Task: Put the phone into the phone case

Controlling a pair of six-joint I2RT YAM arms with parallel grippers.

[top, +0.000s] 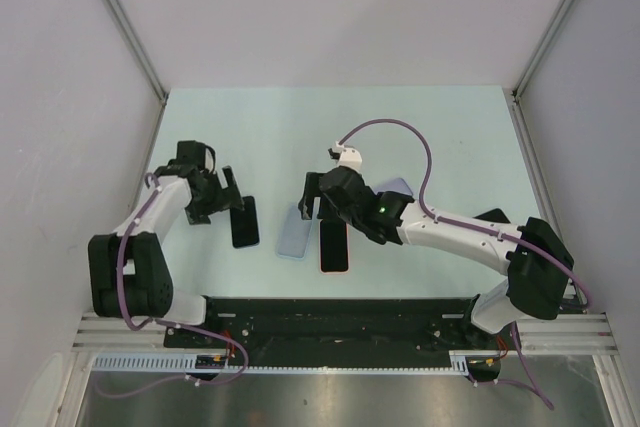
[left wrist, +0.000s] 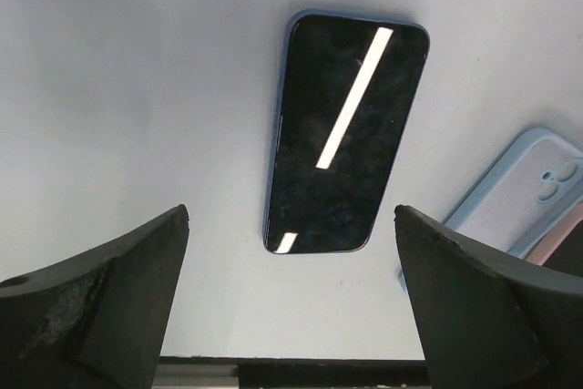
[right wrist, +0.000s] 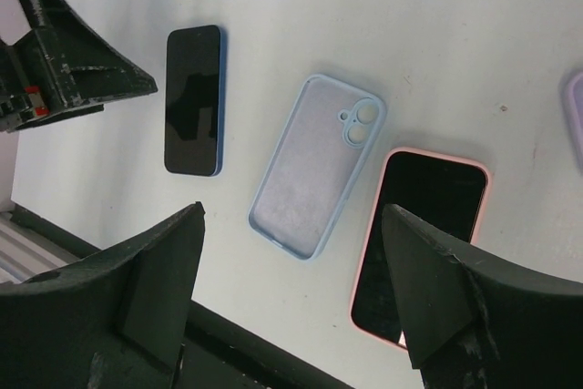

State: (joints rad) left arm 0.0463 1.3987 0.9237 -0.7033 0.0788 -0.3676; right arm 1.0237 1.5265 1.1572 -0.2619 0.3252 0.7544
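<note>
**A:** Top view. The bare dark glass phone with a blue rim (top: 245,222) lies flat just left of the empty light-blue silicone case (top: 293,232). The left gripper (top: 228,197) is further left, and the right gripper (top: 318,202) is just behind the case.

**B:** Count?

**A:** Three phones. The second sits in a pink case (top: 334,245), just right of the blue one. That makes three cases with the lilac case (top: 397,187), which is half hidden behind the right arm. Two arms.

**B:** Left wrist?

**A:** Jaws spread wide, nothing held. The phone (left wrist: 346,134) lies on the table beyond the fingertips.

**B:** Right wrist?

**A:** Also wide and empty, hovering over the blue case (right wrist: 319,166).

**B:** Risks?

**A:** The phone is thin and flat, so the fingers may skid off its edge or shove it into the case. The case is loose and could slide during insertion unless the right gripper pins it. The pink-cased phone is close enough to grab by mistake.
</note>
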